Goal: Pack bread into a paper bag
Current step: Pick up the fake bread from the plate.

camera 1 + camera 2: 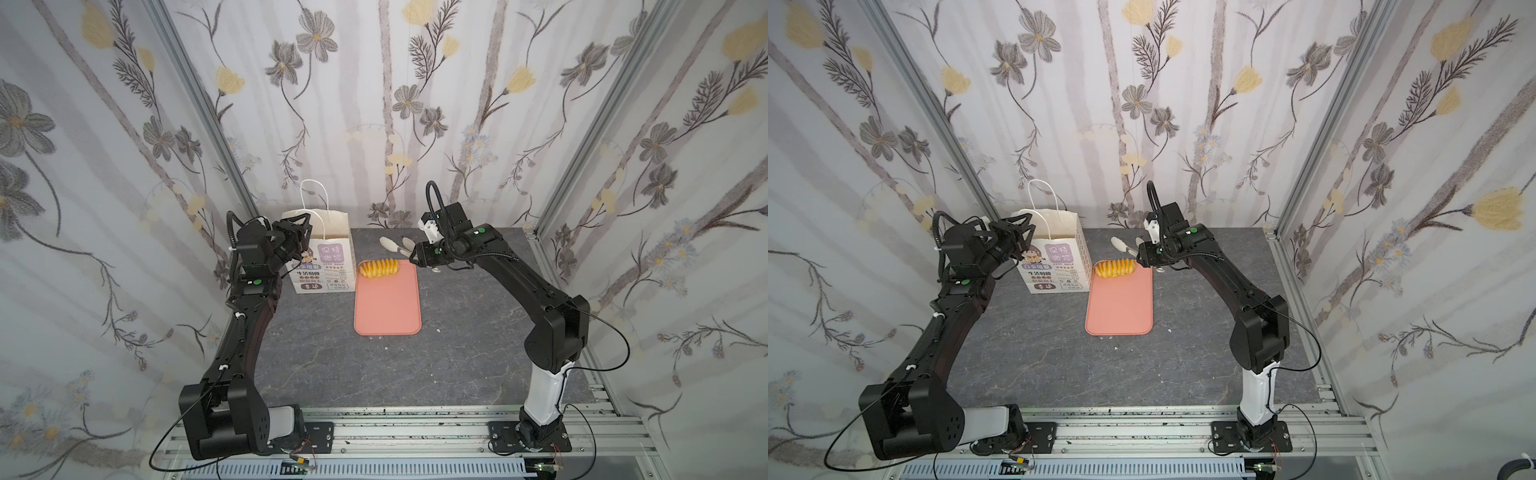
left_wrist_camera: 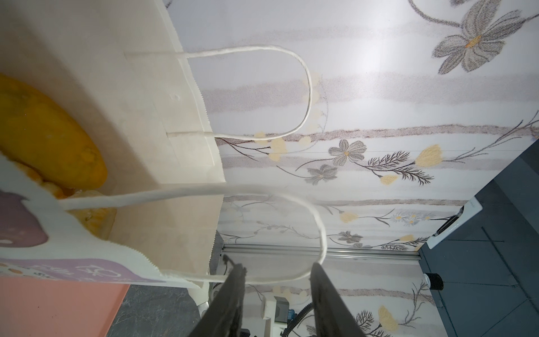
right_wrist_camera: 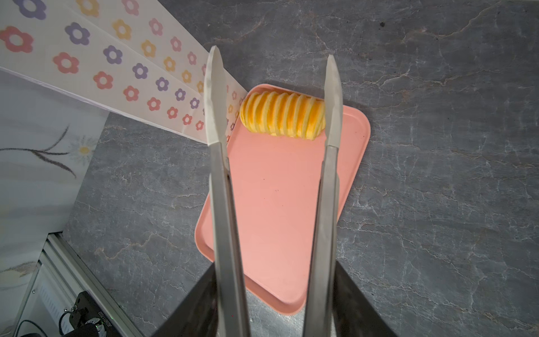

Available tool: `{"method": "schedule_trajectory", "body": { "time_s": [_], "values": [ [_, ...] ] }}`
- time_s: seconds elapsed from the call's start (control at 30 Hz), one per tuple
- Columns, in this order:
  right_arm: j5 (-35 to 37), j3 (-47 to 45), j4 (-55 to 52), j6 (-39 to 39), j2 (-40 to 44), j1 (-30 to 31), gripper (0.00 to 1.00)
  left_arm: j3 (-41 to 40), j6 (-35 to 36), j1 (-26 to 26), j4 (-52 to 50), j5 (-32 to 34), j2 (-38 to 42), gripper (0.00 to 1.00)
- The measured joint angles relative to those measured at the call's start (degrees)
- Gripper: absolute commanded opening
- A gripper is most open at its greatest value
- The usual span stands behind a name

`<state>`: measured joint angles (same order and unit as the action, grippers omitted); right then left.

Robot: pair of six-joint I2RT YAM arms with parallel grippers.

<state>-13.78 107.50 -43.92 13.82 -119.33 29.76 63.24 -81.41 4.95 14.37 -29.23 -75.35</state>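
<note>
Lowering the tongs [image 3: 331, 122], clamped in the right gripper [image 3: 275, 303] with blades apart, evenly astride the ridged loaf [image 3: 282, 116] at the pink tray's [image 3: 277, 204] far end seems best, while the left gripper's [image 2: 274, 271] parted jaws hook the paper bag's [image 1: 322, 253] cord handle [image 2: 320, 233].

Front of a white paper bag [image 1: 322, 270], standing just beside the tips of the tongs [image 1: 390, 245]. A purple square [image 1: 331, 252] on the half nearer the tongs reads 保持微笑, with small capitals KEEP SMILE beneath. On the half farther from the tongs, bold black characters appear to read 生活明朗 — the banner above and the fine print below are too small to make out.
</note>
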Motion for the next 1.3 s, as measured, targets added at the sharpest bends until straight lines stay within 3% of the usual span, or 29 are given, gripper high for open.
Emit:
{"method": "schedule_trajectory", "body": {
  "time_s": [0.4,1.3],
  "values": [
    [0.15,-4.42,2.36,-0.15,-5.38,-1.60,0.55,0.00,0.15,0.24,0.00,-0.39,-0.70,0.39],
    [-5.81,-3.52,5.55,1.16,-11.37,-1.97,0.51,0.70,0.22,0.24,-0.02,-0.39,-1.53,0.39]
  ]
}}
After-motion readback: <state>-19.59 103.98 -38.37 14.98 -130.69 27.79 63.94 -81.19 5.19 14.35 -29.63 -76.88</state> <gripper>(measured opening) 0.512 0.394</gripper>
